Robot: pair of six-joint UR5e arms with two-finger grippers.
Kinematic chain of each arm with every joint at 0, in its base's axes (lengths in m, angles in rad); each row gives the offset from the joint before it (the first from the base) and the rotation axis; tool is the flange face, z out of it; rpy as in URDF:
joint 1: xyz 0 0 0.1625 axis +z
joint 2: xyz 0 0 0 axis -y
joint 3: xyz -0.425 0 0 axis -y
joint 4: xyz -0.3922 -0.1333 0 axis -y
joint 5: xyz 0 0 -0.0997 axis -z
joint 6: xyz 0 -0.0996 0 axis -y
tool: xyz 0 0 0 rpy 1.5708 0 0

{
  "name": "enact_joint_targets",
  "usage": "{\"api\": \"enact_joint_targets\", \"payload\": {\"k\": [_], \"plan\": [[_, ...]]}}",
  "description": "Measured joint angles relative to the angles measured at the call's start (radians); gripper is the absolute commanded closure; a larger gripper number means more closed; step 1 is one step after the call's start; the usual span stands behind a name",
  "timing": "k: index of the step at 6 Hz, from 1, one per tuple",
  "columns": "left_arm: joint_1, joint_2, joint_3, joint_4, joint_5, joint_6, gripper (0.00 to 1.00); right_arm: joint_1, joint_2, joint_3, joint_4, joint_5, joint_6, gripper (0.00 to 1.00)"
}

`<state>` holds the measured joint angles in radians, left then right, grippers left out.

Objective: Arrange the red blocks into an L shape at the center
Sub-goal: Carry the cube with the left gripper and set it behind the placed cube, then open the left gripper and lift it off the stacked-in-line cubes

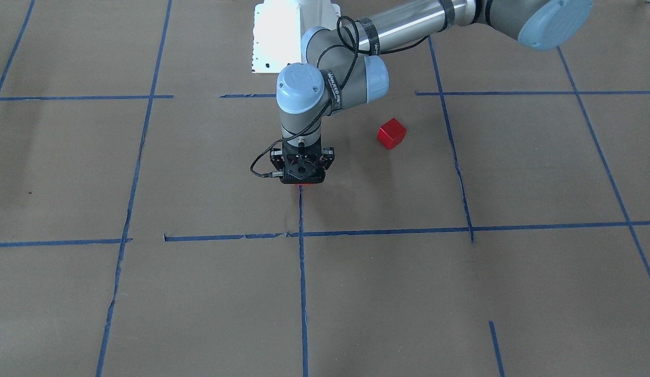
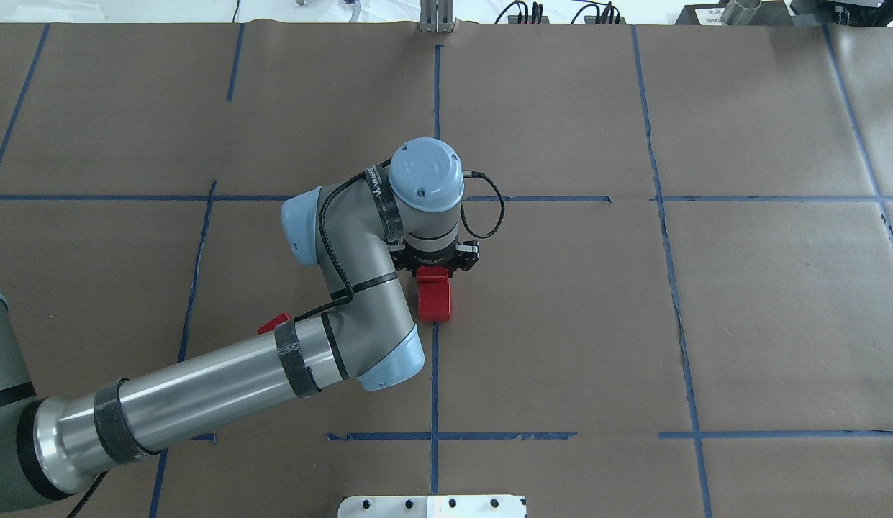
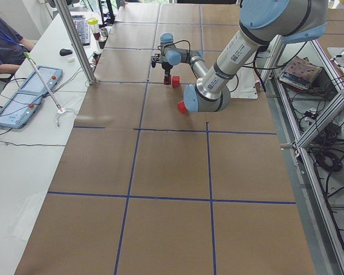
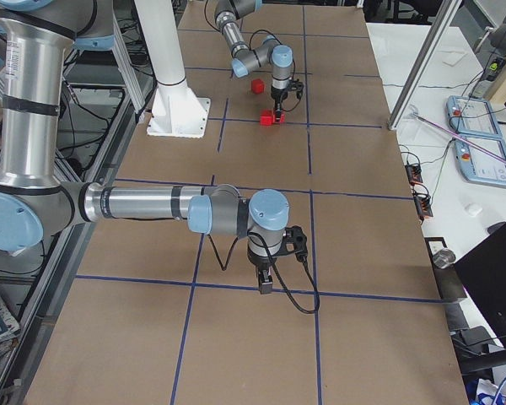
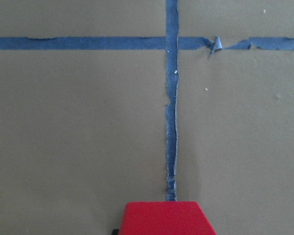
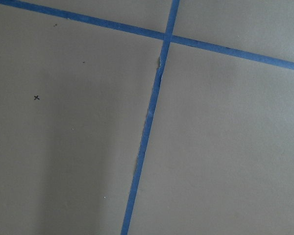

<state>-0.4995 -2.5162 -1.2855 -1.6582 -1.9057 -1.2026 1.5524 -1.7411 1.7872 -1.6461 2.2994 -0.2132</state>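
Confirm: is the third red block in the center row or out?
Out: the third red block sits alone, apart from the two blocks on the middle tape line.

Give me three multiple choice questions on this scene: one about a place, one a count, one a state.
1. The lone cube lies where, relative to the middle tape line? A) robot's left B) robot's right C) on it
2. How many cubes in all? A) two B) three C) five
3. The lone cube is: A) apart from the pair B) stacked on it C) touching it
Answers: A, it is on the left arm's side; B, a pair plus one; A, bare paper lies between them.
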Motion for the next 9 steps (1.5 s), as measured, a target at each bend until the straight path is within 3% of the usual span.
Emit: {"api": "enact_joint_targets", "payload": {"k": [8,9], "plan": [[0.029,0.002,0.005,-0.001,-0.001,-0.032,0.90,0.000,0.000,-0.003,0.000,0.000,0.000,0.00],[0.030,0.002,0.005,-0.001,-0.001,-0.031,0.83,0.000,0.000,-0.003,0.000,0.000,0.000,0.00]]}}
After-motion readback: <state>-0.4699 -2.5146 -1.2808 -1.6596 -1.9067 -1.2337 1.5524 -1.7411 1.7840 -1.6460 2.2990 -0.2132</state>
